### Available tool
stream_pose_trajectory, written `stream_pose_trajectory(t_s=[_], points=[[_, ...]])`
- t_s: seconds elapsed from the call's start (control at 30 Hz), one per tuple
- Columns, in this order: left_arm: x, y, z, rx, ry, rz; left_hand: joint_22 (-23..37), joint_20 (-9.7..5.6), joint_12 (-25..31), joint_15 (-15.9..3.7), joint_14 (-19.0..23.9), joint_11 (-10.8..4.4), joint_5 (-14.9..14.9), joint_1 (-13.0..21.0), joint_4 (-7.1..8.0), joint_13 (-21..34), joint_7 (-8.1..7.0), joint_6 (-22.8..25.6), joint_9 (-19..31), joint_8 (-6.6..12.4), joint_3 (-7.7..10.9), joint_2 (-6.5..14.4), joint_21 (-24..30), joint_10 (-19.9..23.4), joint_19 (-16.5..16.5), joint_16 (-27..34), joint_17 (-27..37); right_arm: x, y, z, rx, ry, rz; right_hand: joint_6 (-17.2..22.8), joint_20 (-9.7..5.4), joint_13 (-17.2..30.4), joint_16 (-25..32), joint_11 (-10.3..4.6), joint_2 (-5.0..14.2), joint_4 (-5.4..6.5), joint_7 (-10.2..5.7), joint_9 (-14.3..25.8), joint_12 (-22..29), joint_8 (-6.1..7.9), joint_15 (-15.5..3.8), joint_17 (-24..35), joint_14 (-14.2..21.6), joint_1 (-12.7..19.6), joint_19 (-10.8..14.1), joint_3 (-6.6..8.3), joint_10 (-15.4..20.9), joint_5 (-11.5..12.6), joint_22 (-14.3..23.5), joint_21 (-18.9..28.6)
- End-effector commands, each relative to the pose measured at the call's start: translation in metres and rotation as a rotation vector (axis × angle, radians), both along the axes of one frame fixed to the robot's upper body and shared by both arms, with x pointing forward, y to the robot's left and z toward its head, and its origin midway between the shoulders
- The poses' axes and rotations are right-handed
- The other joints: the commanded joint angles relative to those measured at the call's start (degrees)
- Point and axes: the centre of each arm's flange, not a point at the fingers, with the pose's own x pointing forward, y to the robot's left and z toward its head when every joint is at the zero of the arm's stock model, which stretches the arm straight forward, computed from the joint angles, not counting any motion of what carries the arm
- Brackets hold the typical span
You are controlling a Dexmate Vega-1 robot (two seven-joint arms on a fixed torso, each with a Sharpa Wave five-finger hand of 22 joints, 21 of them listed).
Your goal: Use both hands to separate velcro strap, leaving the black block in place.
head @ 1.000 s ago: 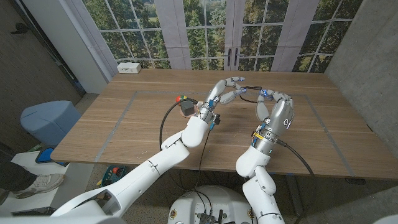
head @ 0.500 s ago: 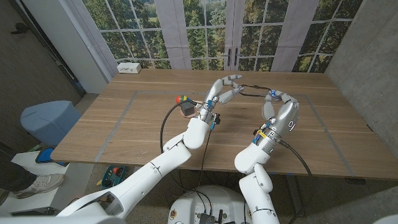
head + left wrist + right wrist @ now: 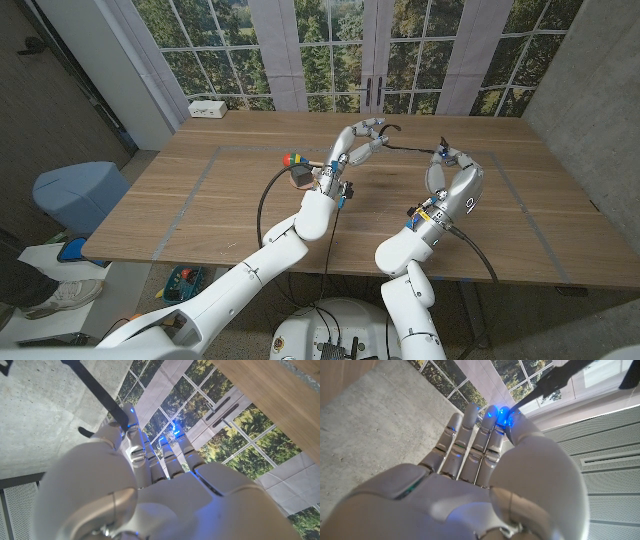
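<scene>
Both hands are raised over the far middle of the wooden table. My left hand pinches one end of the thin black velcro strap at its fingertips; in the left wrist view the strap runs away from the thumb of that hand. My right hand pinches the other end. In the right wrist view a strap piece leaves that hand's fingertips. The strap still runs unbroken between the hands. The black block sits on the table beside my left wrist.
A small red and green thing lies just behind the block. A white box stands at the table's far left corner. Grey tape lines mark a rectangle on the tabletop. A blue bin stands on the floor, left of the table.
The hands have drawn apart: my right hand moved to the right, my left hand lifted slightly. The strap stretched between them and now curls up at the left fingertips. The block stayed put.
</scene>
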Motion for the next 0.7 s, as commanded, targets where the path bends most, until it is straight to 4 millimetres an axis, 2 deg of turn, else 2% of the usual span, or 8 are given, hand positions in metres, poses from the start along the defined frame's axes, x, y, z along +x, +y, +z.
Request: stream_pose_trajectory(t_s=[0.03, 0.17, 0.2, 0.47, 0.57, 0.6, 0.63, 0.7], points=[[0.0015, 0.0039, 0.0, -0.012, -0.003, 0.01, 0.16, -0.02, 0.1, -5.83, 0.7, -0.92, -0.16, -1.46, 0.85, 0.21, -2.3, 0.36, 0.08, -0.94, -0.73, 0.12, 0.66, 1.83, 0.24, 0.48, 0.4, 0.0032, -0.001, 0.0023, 0.027, 0.0, 0.028, 0.22, 0.16, 0.2, 0.24, 0.3, -0.4, 0.14, 0.7, 0.16, 0.21, -0.05, -6.8, 0.53, -0.01, 0.03, 0.27, 0.53, 0.23, 0.34, 0.17, 0.28], [0.0012, 0.0046, -0.0008, -0.003, -0.002, 0.029, 0.18, 0.13, 0.11, -5.54, 1.25, -0.33, -0.81, -3.17, 1.48, 0.36, -4.37, -0.72, -0.25, -2.18, -1.63, 0.52, 0.93, 2.15, 0.37, 0.88, 0.64, 0.0035, -0.0008, 0.0038, 0.027, 0.005, 0.028, 0.25, 0.01, 0.19, 0.4, 0.08, -0.29, 0.22, 0.5, 0.17, 0.08, -0.14, -6.85, 0.95, 0.03, -0.04, 0.35, 0.61, 0.04, 0.28, 0.18, 0.41], [0.0012, 0.0049, -0.0009, 0.0, 0.001, 0.033, 0.17, 0.16, -0.05, -5.4, 1.28, -0.28, -1.11, -4.16, 1.74, 0.45, -5.5, -1.32, -0.03, -2.57, -1.97, 0.51, 1.04, 1.81, 0.41, 0.85, 0.66, 0.0036, -0.0007, 0.0041, 0.026, 0.007, 0.026, 0.25, -0.04, 0.12, 0.32, 0.05, -0.33, 0.14, 0.49, 0.18, 0.03, -0.16, -6.91, 0.99, -0.1, 0.05, 0.4, 0.67, 0.04, 0.24, 0.18, 0.45], [-0.001, 0.005, -0.0027, 0.015, -0.006, 0.049, 0.07, 0.31, -0.98, -4.72, 1.26, 0.28, -2.37, -7.92, 1.64, 0.57, -7.26, -4.79, 1.18, -4.27, -3.86, -1.64, 1.15, -0.14, 0.0, 0.51, 0.52, 0.0025, -0.0027, 0.0049, 0.026, 0.013, 0.025, -0.12, -0.55, 0.03, 0.22, -0.48, -0.16, 0.37, -0.16, 0.22, -0.24, -0.5, -6.93, 1.68, -0.06, -0.16, 0.84, 0.93, -0.17, -0.34, 0.19, 0.85], [-0.0018, 0.0052, -0.0032, 0.029, -0.01, 0.052, 0.0, 0.39, -1.51, -4.59, 0.81, 0.37, -2.9, -9.51, 1.58, 0.68, -8.05, -8.7, 1.33, -6.12, -4.64, -2.58, 1.0, -1.55, -0.57, 0.33, 0.64, 0.0013, -0.0043, 0.0048, 0.027, 0.01, 0.024, -0.16, -0.64, 0.01, 0.1, -0.54, -0.1, 0.48, -0.24, 0.24, -0.28, -0.57, -6.87, 1.78, -0.01, -0.35, 1.04, 1.02, -0.12, -0.44, 0.18, 0.99], [-0.0021, 0.0052, -0.0034, 0.034, -0.011, 0.055, -0.03, 0.47, -1.97, -4.1, 0.57, 0.36, -3.1, -9.95, 1.41, 0.75, -8.52, -11.87, 1.13, -7.58, -4.74, -2.72, 0.98, -2.81, -0.71, 0.28, 0.74, 0.001, -0.005, 0.0048, 0.025, 0.01, 0.024, -0.14, -0.64, -0.05, 0.05, -0.61, -0.13, 0.47, -0.21, 0.24, -0.32, -0.57, -6.87, 1.8, -0.03, -0.36, 1.11, 1.05, -0.11, -0.46, 0.18, 1.03], [-0.0023, 0.0053, -0.0035, 0.04, -0.012, 0.056, -0.05, 0.57, -2.41, -3.85, 0.19, 0.95, -3.47, -11.16, 1.53, 0.82, -9.13, -15.47, 0.86, -8.93, -5.32, -3.38, 0.91, -4.2, -0.96, 0.23, 0.87, 0.0007, -0.0055, 0.0047, 0.025, 0.012, 0.023, -0.12, -0.61, -0.05, 0.04, -0.59, -0.11, 0.46, -0.25, 0.24, -0.32, -0.58, -6.91, 1.83, 0.0, -0.34, 1.13, 1.08, -0.1, -0.47, 0.18, 1.06], [-0.0026, 0.0059, -0.0036, 0.049, -0.016, 0.063, -0.08, 0.62, -2.91, -3.4, -0.77, 1.44, -3.88, -12.39, 1.5, 0.95, -9.56, -20.75, 0.4, -9.91, -5.86, -4.06, 0.74, -6.3, -1.39, 0.03, 0.98, 0.0003, -0.006, 0.005, 0.02, 0.019, 0.018, -0.17, -0.57, -0.07, -0.04, -0.59, -0.17, 0.43, -0.27, 0.25, -0.35, -0.62, -6.93, 1.9, -0.01, -0.36, 1.18, 1.14, -0.1, -0.52, 0.18, 1.11]])
